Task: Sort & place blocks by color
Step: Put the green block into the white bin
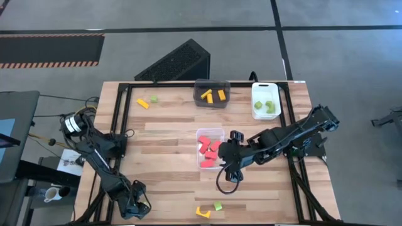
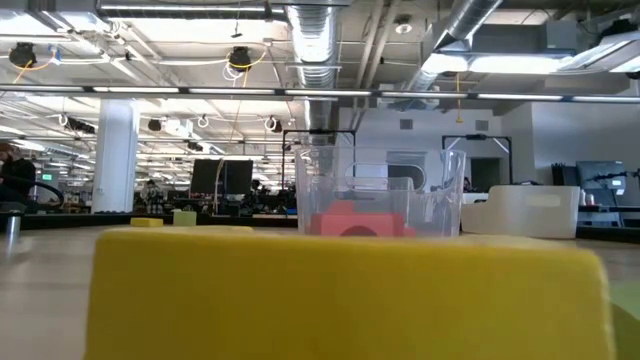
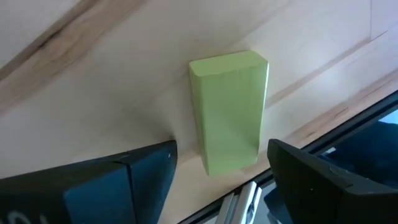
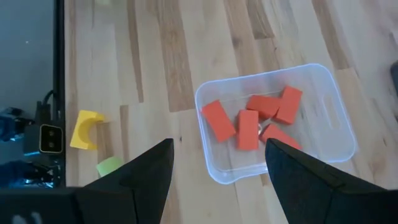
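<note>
The light wooden slatted bench carries everything. The left arm lies folded along the bench's left side, its gripper low at the front-left corner. In the left wrist view, its two dark fingers stand apart on either side of a light green rectangular bar block that lies on the wood near the bench edge; neither finger touches the bar, so the gripper is open and holds nothing. The right arm reaches in from the right edge toward the bench's middle, and its gripper hangs over the front right edge of the clear bin, fingers spread wide and empty.

Three bins sit on the bench. A dark rectangular bin at the back edge, near the middle, holds yellow-orange blocks. A white rectangular bin near the back-right corner holds light green blocks. A clear plastic rectangular bin at the bench's centre holds several red bar-shaped blocks.

Loose pieces remain on the wood. Near the back-left corner lie a yellow block and a small green block, just beside each other. At the front edge, near the middle, a yellow arch-shaped block sits just beside a small light green block.
</note>
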Available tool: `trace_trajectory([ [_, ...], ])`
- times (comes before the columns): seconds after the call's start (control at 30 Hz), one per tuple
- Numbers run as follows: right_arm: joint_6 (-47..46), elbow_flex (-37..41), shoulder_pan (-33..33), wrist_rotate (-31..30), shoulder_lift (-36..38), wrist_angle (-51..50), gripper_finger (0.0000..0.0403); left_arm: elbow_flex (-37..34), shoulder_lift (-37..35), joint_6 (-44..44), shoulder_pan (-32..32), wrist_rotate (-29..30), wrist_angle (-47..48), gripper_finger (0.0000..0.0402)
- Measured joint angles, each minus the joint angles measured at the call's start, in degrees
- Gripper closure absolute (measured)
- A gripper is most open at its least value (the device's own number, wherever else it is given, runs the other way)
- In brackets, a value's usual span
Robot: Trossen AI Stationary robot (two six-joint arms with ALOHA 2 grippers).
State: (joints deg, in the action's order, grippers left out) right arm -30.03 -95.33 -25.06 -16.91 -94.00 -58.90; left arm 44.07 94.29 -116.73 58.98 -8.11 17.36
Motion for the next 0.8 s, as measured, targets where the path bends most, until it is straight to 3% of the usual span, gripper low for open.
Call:
trace_trajectory([
  [0.2,-1.72,0.0,-0.53,-0.13,0.0,-2.31,0.0127,1.58,0.36,-0.11,-0.13,0.56,3.93,0.017],
  [0.53,-3.15,0.02,-2.68,-2.84,0.0,-6.65,0.0127,2.11,0.3,1.36,-0.51,1.36,4.61,0.0325],
  [0.8,-2.94,0.02,-3.61,-2.81,0.0,-9.29,0.0127,7.39,0.82,9.72,-6.64,6.99,9.44,0.0315],
])
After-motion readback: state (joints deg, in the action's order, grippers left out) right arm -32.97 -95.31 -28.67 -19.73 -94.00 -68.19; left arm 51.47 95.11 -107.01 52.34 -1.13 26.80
